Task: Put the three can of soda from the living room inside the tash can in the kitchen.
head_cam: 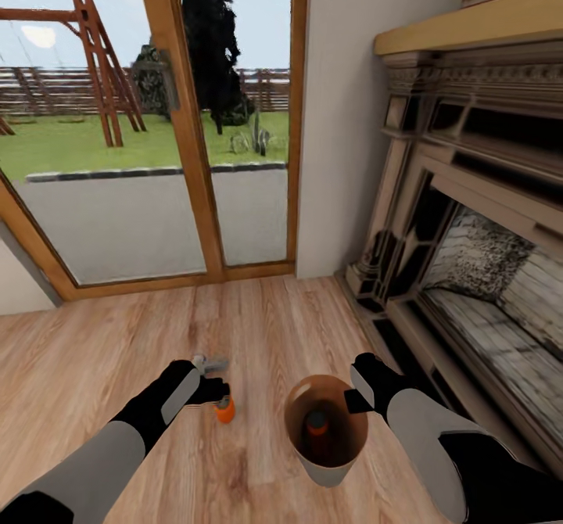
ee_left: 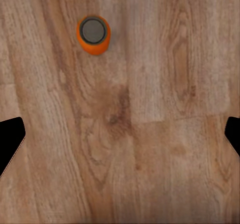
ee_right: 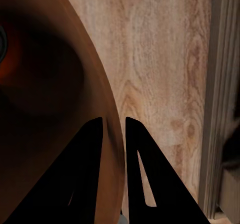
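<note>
Head view, left to right: glass doors [head_cam: 148,156] are showing a yard with a swing frame [head_cam: 98,62]. The left arm is reaching over the wood floor [head_cam: 94,352], with the left gripper [head_cam: 215,391] hanging over an orange can [head_cam: 225,410] standing upright on the floor. A small grey thing is lying on the floor just beyond that gripper; can't tell what it is. To the right the bin [head_cam: 326,430] is sitting on the floor, brown inside, pale outside, and a second orange can [head_cam: 317,424] is standing inside it. The right gripper [head_cam: 358,401] is sitting at the bin's rim on the fireplace side. The fireplace [head_cam: 469,235] is running along the right wall.

Left wrist view is looking straight down: the first can's [ee_left: 93,34] grey top is showing end-on, out ahead of the fingers and not between them. The left fingers [ee_left: 10,141] are showing as dark tips at opposite edges, spread wide, nothing held. Head view isn't resolving that spread.

Right wrist view: the right fingers [ee_right: 92,179] are clamping the bin's wall [ee_right: 80,83], one finger inside and one outside, with only the thin rim between them. An orange glow and a sliver of grey top [ee_right: 1,43] are showing deep inside at the picture edge. Beyond the rim, floor and the fireplace base [ee_right: 220,108] are showing.
</note>
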